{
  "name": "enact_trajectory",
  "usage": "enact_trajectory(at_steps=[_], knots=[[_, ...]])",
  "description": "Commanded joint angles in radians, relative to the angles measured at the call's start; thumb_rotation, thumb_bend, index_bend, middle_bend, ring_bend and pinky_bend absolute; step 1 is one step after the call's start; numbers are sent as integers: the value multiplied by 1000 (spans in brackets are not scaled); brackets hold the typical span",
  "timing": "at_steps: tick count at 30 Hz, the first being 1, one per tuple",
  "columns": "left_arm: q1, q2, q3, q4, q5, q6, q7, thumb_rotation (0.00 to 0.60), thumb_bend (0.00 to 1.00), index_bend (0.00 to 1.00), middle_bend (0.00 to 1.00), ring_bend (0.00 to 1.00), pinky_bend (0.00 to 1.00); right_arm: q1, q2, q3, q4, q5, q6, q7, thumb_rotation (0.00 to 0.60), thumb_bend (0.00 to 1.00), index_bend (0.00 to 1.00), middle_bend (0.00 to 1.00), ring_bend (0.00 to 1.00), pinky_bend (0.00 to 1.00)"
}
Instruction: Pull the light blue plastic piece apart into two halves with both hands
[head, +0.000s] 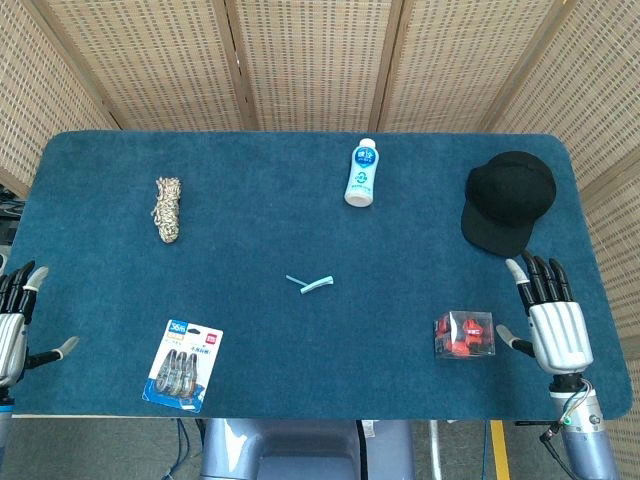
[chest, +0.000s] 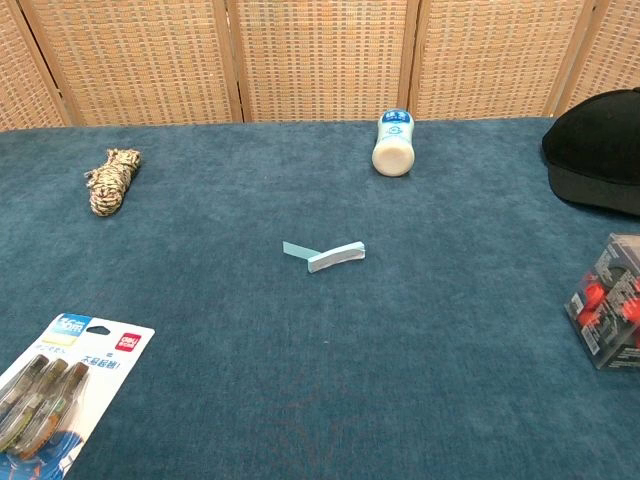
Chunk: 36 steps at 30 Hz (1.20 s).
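Note:
The light blue plastic piece (head: 311, 285) lies flat near the middle of the blue table mat, its two thin strips meeting in a shallow V (chest: 326, 255). My left hand (head: 14, 320) hovers over the table's left edge, open, fingers spread, holding nothing. Over at the right edge my right hand (head: 551, 315) is open too, fingers pointing away from me, just right of a clear box. Both hands are far from the piece and neither shows in the chest view.
A white bottle (head: 363, 173) lies at the back centre. A black cap (head: 510, 200) sits back right, a rope bundle (head: 167, 209) back left. A pack of correction tapes is front left, a clear box with red parts (head: 464, 334) front right.

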Motion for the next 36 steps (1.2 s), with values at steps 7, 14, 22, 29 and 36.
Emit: enact_trajectory(at_steps=[7,14,22,29,36], knots=[[11,5,-9,-10,20,2,3,600,0,0,0,0,0,34,14,15,-12,-50,-61,-16,600,0,0,0,0,0],[16,3,-22,-25,17,3,37,600,0,0,0,0,0,253,101,131,-197,-12,-354,-97,600,0,65,0,0,0],[16,-11,-42,-27,-13,-11,69,600,0,0,0,0,0,545,-29,278,-188,223,-670,-296,600,152,222,0,0,0],[9,-12,-63,-22,-52,-40,68,600,0,0,0,0,0,721,-244,277,8,453,-768,-495,600,142,264,0,0,0],[5,-17,-72,-6,-71,-60,62,600,0,0,0,0,0,780,-360,242,148,515,-786,-530,600,341,335,0,0,0]])
